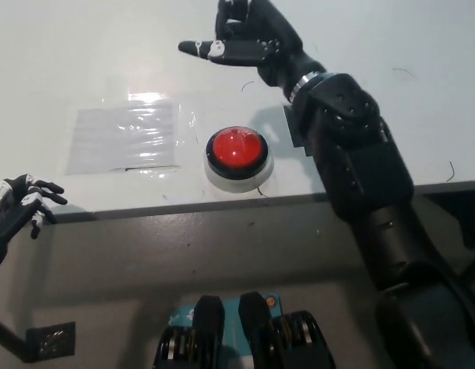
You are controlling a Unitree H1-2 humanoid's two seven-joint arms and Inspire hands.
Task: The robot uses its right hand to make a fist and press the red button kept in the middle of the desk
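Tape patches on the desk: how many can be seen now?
2. A clear tape patch lies left of the red button. A dark tape patch lies on the button's other side, mostly hidden under the right arm.

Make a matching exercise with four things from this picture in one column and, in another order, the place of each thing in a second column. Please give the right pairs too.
Things:
1. red button
2. right hand
3. left hand
4. clear plastic sheet

Places:
A. over the desk's near edge, at the left of the picture
B. flat on the desk, left of the button
C. above the desk, beyond the button, not touching it
D. middle of the desk, near its front edge

Pairs: 1-D, 2-C, 3-A, 4-B
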